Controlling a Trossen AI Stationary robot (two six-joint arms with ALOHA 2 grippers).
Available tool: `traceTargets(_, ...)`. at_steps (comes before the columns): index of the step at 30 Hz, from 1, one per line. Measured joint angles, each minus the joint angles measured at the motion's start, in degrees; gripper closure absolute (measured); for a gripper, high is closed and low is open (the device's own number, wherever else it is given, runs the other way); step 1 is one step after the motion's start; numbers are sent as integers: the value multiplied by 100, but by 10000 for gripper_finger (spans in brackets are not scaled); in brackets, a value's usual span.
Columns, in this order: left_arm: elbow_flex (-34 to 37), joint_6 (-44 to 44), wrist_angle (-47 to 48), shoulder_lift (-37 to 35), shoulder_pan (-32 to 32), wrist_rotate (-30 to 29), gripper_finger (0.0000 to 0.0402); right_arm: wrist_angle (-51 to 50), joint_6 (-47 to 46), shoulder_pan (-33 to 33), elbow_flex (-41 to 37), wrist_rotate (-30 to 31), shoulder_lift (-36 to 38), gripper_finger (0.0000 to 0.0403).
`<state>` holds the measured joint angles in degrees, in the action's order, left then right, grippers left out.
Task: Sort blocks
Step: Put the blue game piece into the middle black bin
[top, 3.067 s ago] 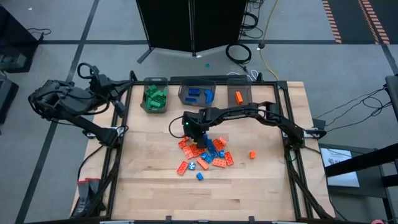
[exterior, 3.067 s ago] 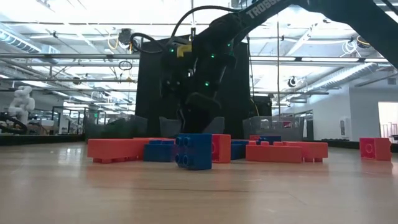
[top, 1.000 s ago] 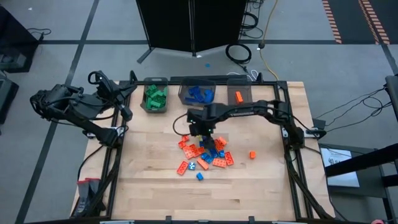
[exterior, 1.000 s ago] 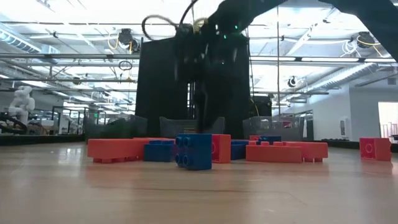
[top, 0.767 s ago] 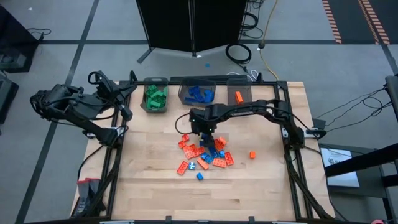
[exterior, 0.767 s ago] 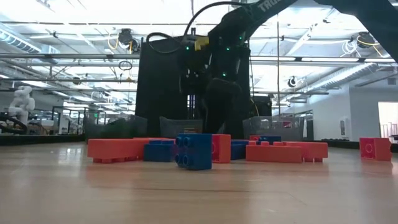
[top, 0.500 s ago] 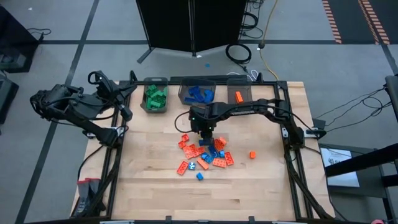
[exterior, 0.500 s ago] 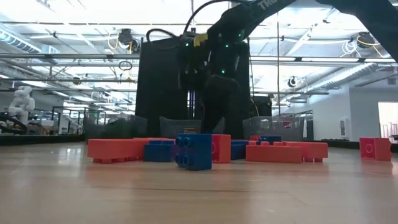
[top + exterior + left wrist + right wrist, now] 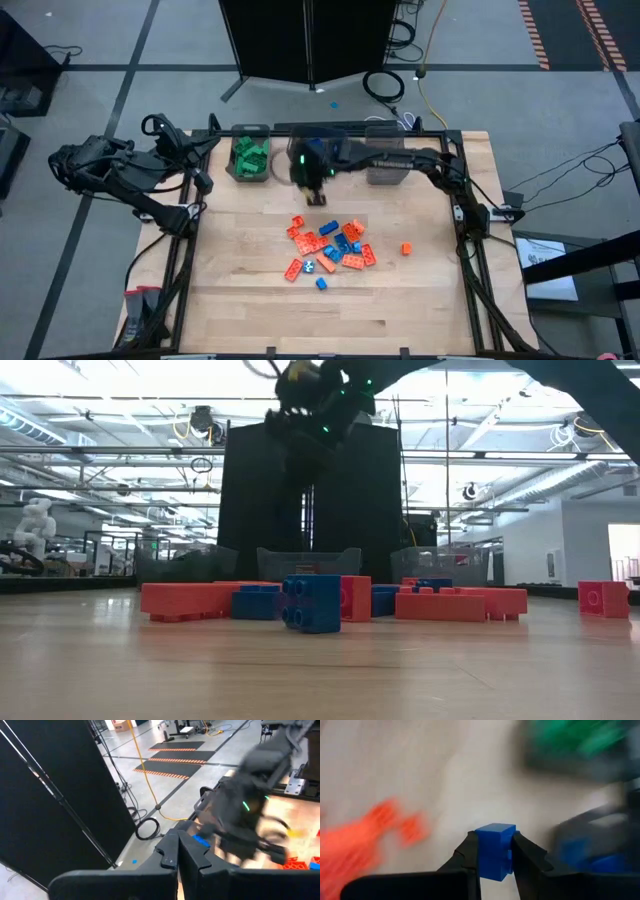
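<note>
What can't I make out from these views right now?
- High view: the right gripper is motion-blurred over the middle bin; its blue block shows only in the right wrist view.
- Right wrist view: the bins and red blocks are smeared.
- Low view: bin contents sit behind the block pile.
- Left wrist view: the blurred right arm hides the table; the left gripper rests shut.

Blue block [image 9: 494, 851], orange-red blocks [image 9: 306, 240]

You can see three grey bins [image 9: 249, 158] at the back of the wooden table [image 9: 240, 290], a black screen [image 9: 305, 40] behind, and cables [image 9: 383, 84] on the floor.
</note>
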<state>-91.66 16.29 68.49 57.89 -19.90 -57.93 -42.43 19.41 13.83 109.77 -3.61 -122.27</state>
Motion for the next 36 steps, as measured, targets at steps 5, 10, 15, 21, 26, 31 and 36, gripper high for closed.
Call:
traceTargets(5, 0, 15, 0, 0, 0, 3, 402, 1199, -540, 759, 248, 100, 3, 344)
traceTargets(10, 0, 146, 53, 0, 0, 43, 402, 1482, -1159, 1358, 169, 81, -62, 344)
traceTargets(15, 0, 146, 129, 11, 0, 42, 402, 1459, -1473, 1514, 158, -84, -307, 337)
traceTargets(21, 0, 148, 131, 11, 0, 39, 402, 1422, -1568, 1497, 158, -225, -504, 245)
traceTargets(26, 0, 149, 149, 11, 0, 37, 402, 1327, -1573, 1497, 210, -224, -504, 183)
traceTargets(31, 0, 144, 153, 11, 0, 33, 402, 282, -1238, 1450, 704, -1126, -482, 164)
traceTargets(36, 0, 149, 320, 11, 0, 40, 402, -1555, -220, 803, 929, -2067, -319, 174)
